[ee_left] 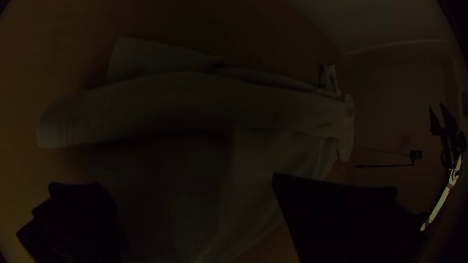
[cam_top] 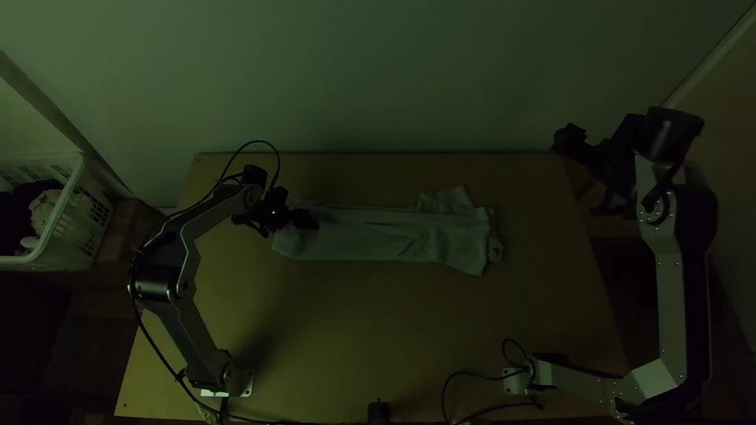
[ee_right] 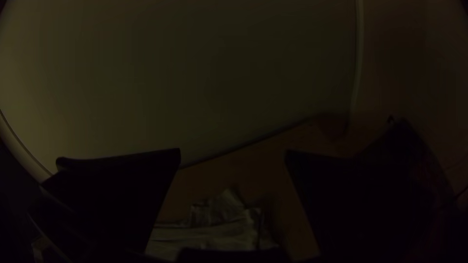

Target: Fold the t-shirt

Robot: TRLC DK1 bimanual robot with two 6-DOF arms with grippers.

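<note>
Pale t-shirt (cam_top: 378, 236) — long, creased strip

I note pale t-shirt (cam_top: 370, 236) folded into long strip, lying crosswise on far part of table (cam_top: 339, 323); right end wider, rumpled.

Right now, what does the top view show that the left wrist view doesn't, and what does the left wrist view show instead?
The top view adds the white basket beside the table, with dark and pale things inside. The left wrist view adds faint parallel lines, like stitching, near one end of the shirt. Both share the shirt, the wooden table under it, and the left gripper at the shirt.
</note>
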